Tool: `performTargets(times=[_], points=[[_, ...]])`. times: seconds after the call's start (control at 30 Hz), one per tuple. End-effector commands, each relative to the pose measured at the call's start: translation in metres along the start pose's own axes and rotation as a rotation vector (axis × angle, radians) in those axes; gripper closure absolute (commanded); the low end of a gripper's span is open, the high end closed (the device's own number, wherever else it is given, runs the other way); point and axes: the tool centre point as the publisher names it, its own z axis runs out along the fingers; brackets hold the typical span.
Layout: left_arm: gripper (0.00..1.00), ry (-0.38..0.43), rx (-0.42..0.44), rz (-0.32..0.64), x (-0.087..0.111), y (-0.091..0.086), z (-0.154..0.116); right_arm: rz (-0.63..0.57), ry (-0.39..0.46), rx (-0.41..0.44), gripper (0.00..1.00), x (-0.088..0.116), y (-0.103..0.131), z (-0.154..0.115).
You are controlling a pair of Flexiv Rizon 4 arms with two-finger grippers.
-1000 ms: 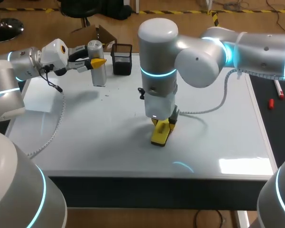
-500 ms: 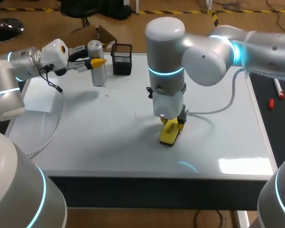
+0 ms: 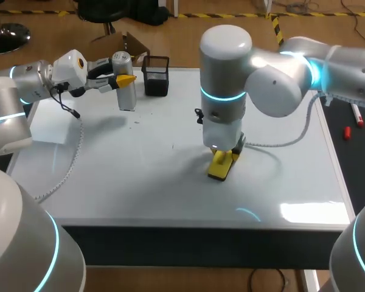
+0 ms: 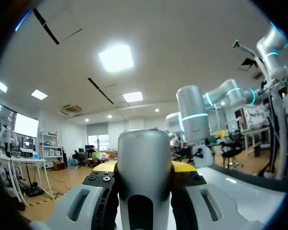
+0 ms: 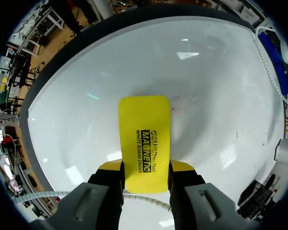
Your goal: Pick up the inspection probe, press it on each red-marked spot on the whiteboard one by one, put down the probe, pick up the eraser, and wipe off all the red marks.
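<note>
Right gripper point(image 5: 146, 168) clamped on the yellow eraser point(image 5: 144, 136), fingers on its two long sides at the far end, near end sticking out toward the robot. Eraser sits flat on the whiteboard point(image 3: 140, 176), right of the middle, under the upright right wrist. Faint strokes point(image 5: 182, 101) on the board just ahead and to one side of it; too weak to tell the colour.

Handling, as a judgement: eraser looks light and stiff, a smooth plastic block with rounded corners, probably a soft pad underneath (hidden). Glossy sides could slip under hard pushing. Side grip near the end works for wiping, but a hold nearer the middle would press more evenly. Needs to be kept flat, else only one edge wipes.

Left gripper point(image 3: 123, 80) grasps the inspection probe point(image 3: 128, 97), raised over the far left part of the board, well apart from the eraser. Probe is a silver-grey cylinder with a domed top, smooth, rigid, likely slick; fingers pinch it from both sides around mid-body, which suits it.

Black mesh cup point(image 3: 156, 76) stands at the far edge, just beside the probe. Board is white, glossy, reflecting ceiling lights.
</note>
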Motion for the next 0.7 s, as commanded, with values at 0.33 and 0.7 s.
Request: performTargets(times=[0.33, 0.7], points=[[1.0, -0.004, -0.002, 0.002, 0.001, -0.002, 0.001, -0.199, -0.027, -0.011, 1.0, -0.018, -0.058, -0.004], [1.0, -0.004, -0.002, 0.002, 0.001, -0.002, 0.001, -0.321, -0.014, -0.028, 1.0, -0.036, -0.118, -0.026]])
